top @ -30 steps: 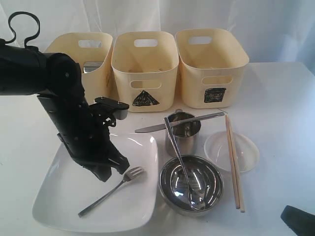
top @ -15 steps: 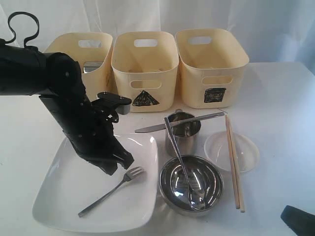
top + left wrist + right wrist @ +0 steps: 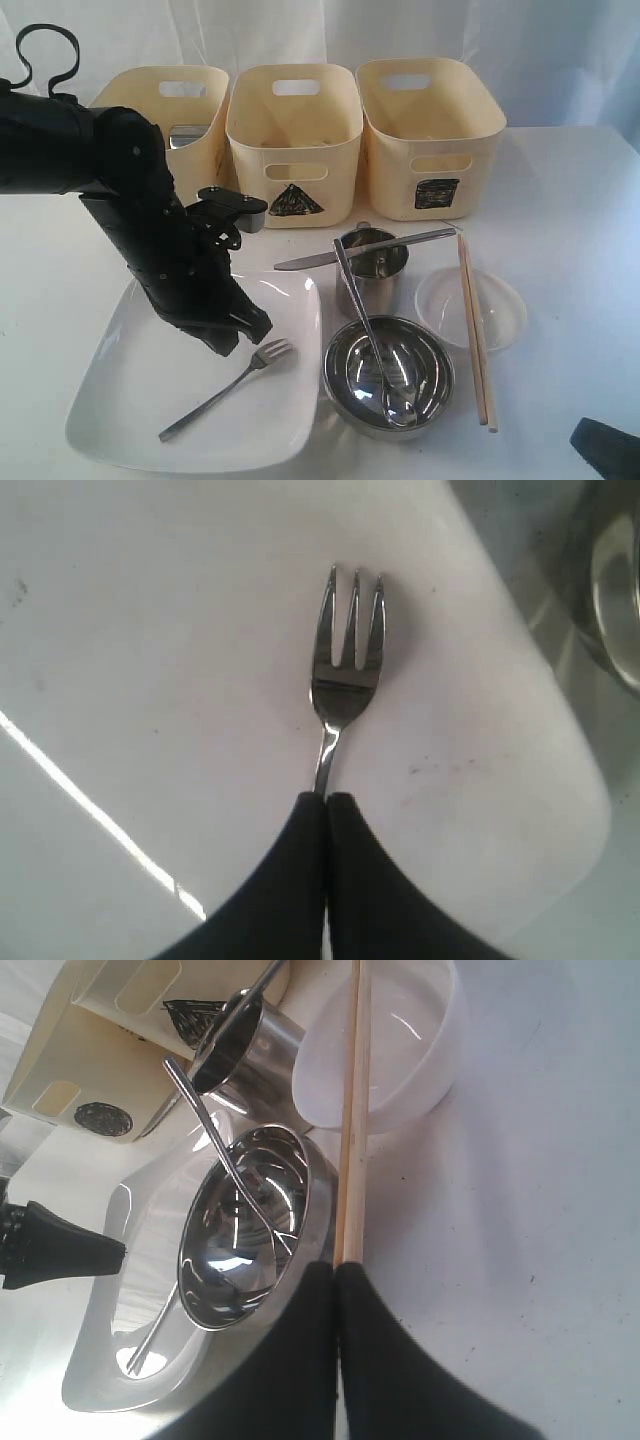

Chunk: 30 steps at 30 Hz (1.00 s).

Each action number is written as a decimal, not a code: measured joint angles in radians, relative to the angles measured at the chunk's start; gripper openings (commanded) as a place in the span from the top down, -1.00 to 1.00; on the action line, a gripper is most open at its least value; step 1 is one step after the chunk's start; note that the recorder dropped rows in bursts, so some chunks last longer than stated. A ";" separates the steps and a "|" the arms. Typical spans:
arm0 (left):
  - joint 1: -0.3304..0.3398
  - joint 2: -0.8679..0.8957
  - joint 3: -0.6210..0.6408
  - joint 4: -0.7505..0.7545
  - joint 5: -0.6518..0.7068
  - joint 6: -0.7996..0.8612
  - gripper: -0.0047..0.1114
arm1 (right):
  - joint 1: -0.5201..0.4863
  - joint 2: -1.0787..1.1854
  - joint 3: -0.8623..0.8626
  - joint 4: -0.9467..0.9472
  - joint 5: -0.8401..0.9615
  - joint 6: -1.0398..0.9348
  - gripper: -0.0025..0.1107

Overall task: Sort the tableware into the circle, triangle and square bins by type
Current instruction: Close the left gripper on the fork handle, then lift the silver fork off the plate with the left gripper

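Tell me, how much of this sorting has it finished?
Barely begun. Something steel already sits in the left bin. The shut left pincer hovers over the fork on the white plate. Bowl, cup, knife, spoon, chopsticks, clear dish are left.

The black left arm (image 3: pixel 150 240) slants down, its black left gripper (image 3: pixel 327 798) pinched closed; the black right gripper (image 3: pixel 333 1265) sits low, fingers together.

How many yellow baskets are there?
3, in a row at the back: the left basket, the middle basket and the right basket. None seems to be hidden.
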 measured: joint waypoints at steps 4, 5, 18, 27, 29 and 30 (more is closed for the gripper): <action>0.000 0.000 0.000 0.000 0.000 0.002 0.92 | 0.000 0.000 0.000 0.000 0.000 0.000 0.96; 0.000 0.000 0.000 0.000 -0.002 0.002 0.92 | 0.000 0.000 0.000 0.000 0.000 0.000 0.96; 0.000 0.000 0.000 -0.027 -0.022 0.071 0.92 | 0.000 0.000 0.000 0.000 0.000 0.000 0.96; 0.000 0.091 0.000 -0.067 0.008 0.118 0.30 | 0.000 0.000 0.000 0.000 0.000 0.000 0.96; 0.000 0.091 0.000 -0.070 0.010 0.118 0.02 | 0.000 0.000 0.000 0.000 0.000 0.000 0.96; 0.000 0.091 0.000 -0.079 0.010 0.118 -0.02 | 0.000 0.000 0.000 0.000 0.000 0.000 0.96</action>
